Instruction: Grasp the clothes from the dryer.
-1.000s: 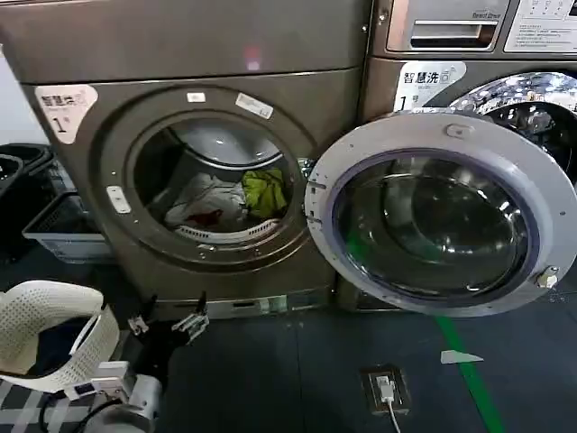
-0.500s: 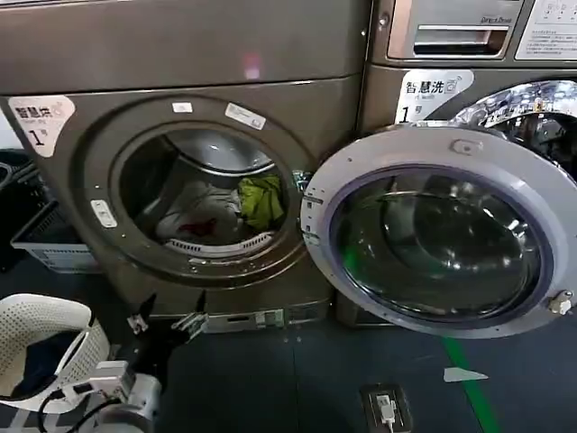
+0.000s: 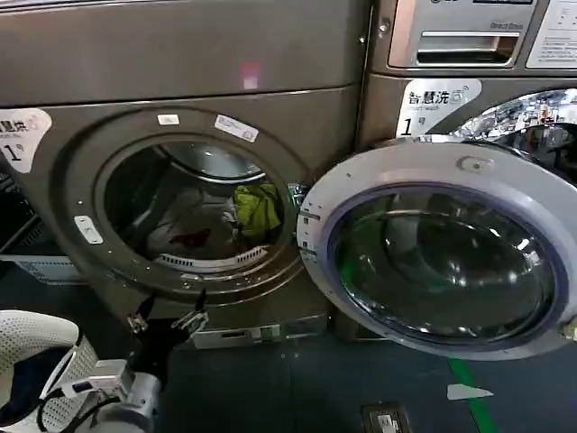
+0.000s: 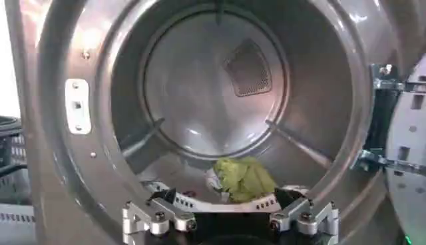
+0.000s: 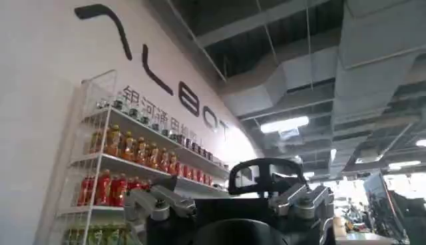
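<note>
The bronze-brown dryer (image 3: 180,54) stands in front of me with its round porthole open. Inside the drum (image 4: 200,86) lie the clothes: a lime-green piece (image 3: 255,209) (image 4: 243,178), pale white fabric (image 3: 194,221) and a small red piece (image 3: 189,239). My left gripper (image 3: 167,317) (image 4: 226,208) hangs open just below and in front of the porthole's lower rim, outside the drum and touching nothing. My right gripper (image 5: 229,200) points up toward the ceiling, open and empty, away from the dryer.
The dryer's door (image 3: 442,262) stands swung open to the right, in front of a second machine (image 3: 469,90). A white mesh basket (image 3: 27,343) sits at the lower left beside my left arm. A grey crate (image 3: 36,266) stands left of the dryer.
The dryer has grown larger and slid left in the head view, so I am closer to it. The left gripper keeps its place below the porthole, still open.
</note>
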### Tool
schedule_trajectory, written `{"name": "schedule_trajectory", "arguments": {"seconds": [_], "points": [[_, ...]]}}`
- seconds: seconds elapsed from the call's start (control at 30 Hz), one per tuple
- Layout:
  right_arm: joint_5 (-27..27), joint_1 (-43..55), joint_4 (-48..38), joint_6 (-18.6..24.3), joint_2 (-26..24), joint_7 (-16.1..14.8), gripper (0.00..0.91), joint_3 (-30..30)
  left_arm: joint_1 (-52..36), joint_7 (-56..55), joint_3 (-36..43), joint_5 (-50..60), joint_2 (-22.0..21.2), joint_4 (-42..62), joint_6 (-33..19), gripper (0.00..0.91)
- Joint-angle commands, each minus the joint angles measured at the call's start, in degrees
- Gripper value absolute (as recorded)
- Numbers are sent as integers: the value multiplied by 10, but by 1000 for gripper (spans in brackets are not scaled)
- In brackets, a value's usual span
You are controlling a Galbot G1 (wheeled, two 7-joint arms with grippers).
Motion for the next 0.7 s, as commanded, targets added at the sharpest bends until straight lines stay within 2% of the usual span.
{"name": "schedule_trajectory", "arguments": {"seconds": [0.03,0.43,0.7], "points": [[0,-1,4,2,2,0,907,0,-8,1,-8,-7,1,2,-2,907],[-16,-8,20,5,16,2,907,3,-73,11,-11,-34,21,39,-26,907],[-19,-19,28,2,18,1,907,17,-231,10,10,-66,40,148,-36,907]]}}
